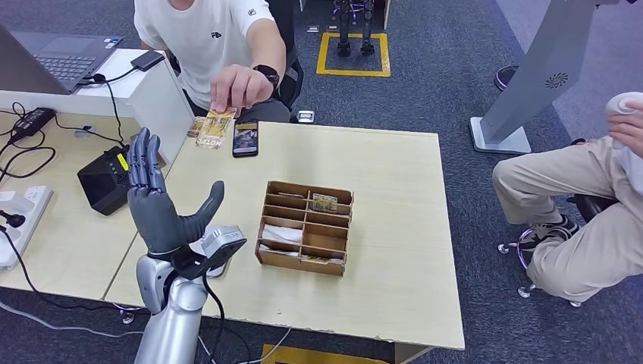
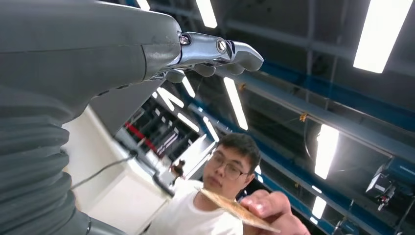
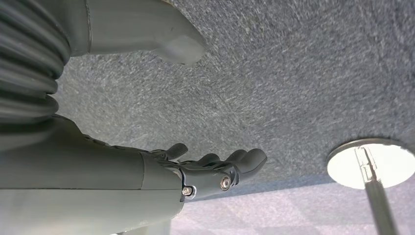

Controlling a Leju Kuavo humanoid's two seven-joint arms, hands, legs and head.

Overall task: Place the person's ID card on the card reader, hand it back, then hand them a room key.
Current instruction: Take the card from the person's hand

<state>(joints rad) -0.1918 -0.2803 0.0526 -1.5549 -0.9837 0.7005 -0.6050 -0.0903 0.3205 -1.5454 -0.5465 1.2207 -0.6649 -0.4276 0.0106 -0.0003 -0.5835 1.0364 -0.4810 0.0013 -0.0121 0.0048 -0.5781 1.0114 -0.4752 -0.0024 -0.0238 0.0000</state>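
Note:
My left hand (image 1: 161,199) is raised upright over the table's near left part, fingers spread, holding nothing; its fingers (image 2: 220,54) show against the ceiling in the left wrist view. Across the table a person's hand (image 1: 236,86) holds a yellowish card (image 1: 220,115) above the far edge, well beyond my palm; the same card (image 2: 237,210) appears in the left wrist view. The black card reader (image 1: 106,179) sits on the side desk left of my hand. A wooden compartment box (image 1: 305,227) with cards in it stands mid-table. My right hand (image 3: 210,169) hangs over grey carpet, fingers loose and holding nothing.
A phone (image 1: 245,139) and a gold packet (image 1: 211,133) lie at the table's far edge. A laptop (image 1: 64,57), cables and a power strip (image 1: 23,220) occupy the left desk. A second person (image 1: 584,189) sits at right. A round metal base (image 3: 374,164) stands on the carpet.

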